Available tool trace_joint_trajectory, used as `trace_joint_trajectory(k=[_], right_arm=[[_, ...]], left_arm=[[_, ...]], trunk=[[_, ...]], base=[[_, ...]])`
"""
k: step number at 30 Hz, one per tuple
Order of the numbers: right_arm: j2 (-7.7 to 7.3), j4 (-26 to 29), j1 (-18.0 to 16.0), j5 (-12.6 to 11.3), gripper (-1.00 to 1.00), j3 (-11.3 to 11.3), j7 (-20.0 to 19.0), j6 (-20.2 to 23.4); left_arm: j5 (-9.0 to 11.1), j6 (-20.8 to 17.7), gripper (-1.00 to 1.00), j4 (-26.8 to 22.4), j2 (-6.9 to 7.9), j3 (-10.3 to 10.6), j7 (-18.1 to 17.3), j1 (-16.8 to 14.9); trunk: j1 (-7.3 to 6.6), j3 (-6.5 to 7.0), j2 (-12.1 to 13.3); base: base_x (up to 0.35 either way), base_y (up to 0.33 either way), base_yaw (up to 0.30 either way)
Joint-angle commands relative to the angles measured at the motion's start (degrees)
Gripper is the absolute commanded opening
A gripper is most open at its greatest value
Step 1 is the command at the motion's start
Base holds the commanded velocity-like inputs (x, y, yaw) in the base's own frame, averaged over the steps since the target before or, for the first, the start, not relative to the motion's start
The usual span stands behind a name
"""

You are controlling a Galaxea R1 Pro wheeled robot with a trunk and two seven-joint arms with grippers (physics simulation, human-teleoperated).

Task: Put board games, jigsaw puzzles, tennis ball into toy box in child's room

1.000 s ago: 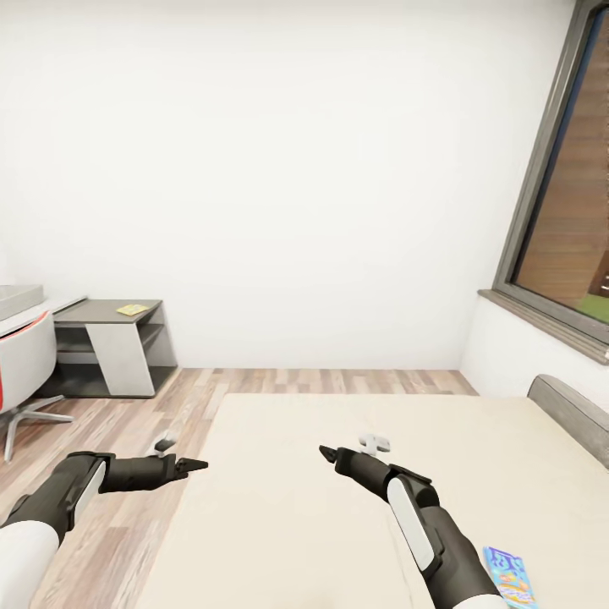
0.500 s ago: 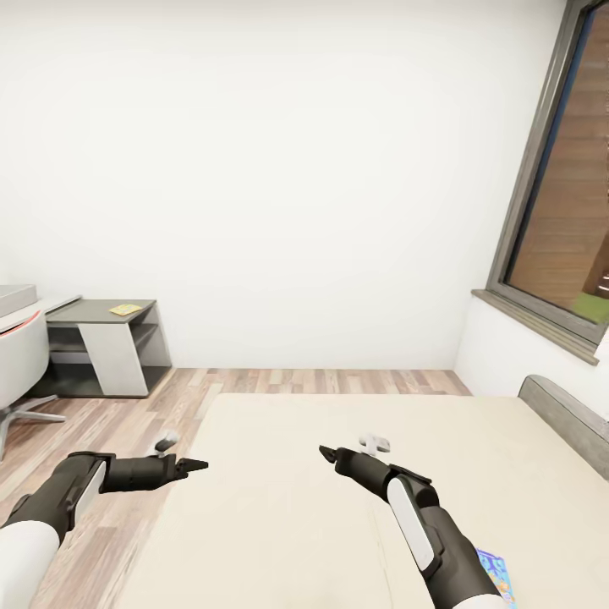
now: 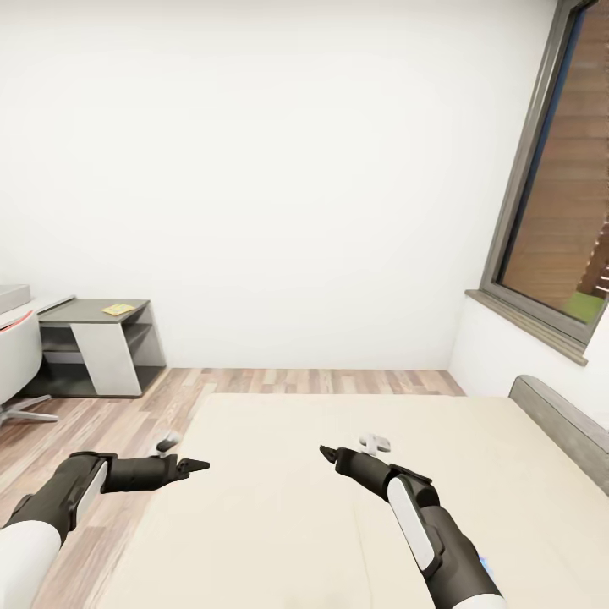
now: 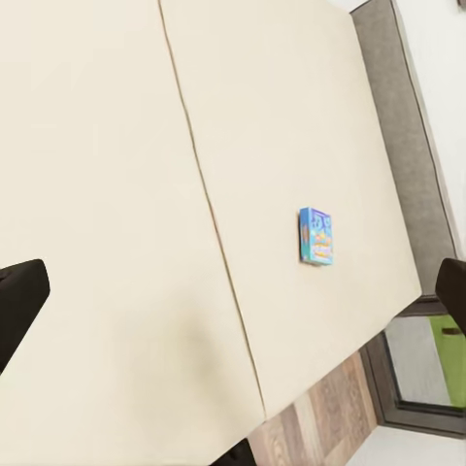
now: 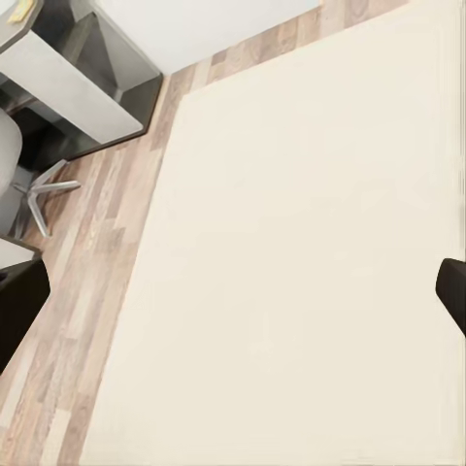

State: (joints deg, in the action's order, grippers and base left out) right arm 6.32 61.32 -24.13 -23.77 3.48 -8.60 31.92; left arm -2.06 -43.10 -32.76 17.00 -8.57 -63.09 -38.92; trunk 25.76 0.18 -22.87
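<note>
Board game, a small blue cartoon-printed box (image 4: 316, 236), is lying flat on the beige 2-part mattress (image 3: 296, 507) near the headboard; I'm holding both grippers (image 3: 193, 464) (image 3: 326, 452) wide and empty above it, presumably readying a pickup.

Broad bare bed (image 3: 338, 507), small board game (image 4: 316, 236) near headboard (image 3: 558, 419)
</note>
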Motion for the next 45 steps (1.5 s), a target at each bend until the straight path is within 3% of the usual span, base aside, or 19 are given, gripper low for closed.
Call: trace_joint_trajectory(k=[1, 45], right_arm=[[0.01, 0.03, -0.02, -0.05, 1.00, -0.05, -0.10, 0.25], [0.01, 0.00, -0.03, -0.05, 1.00, -0.05, -0.02, 0.25]], left_arm=[[-0.22, -0.50, 1.00, -0.02, -0.03, -0.22, -0.28, -0.02], [-0.23, -0.50, 1.00, -0.02, -0.04, -0.22, -0.28, -0.02]], trunk=[[0.02, -0.03, -0.04], [0.02, -0.03, -0.04]], base=[[0.000, -0.160, 0.000], [0.000, -0.160, 0.000]])
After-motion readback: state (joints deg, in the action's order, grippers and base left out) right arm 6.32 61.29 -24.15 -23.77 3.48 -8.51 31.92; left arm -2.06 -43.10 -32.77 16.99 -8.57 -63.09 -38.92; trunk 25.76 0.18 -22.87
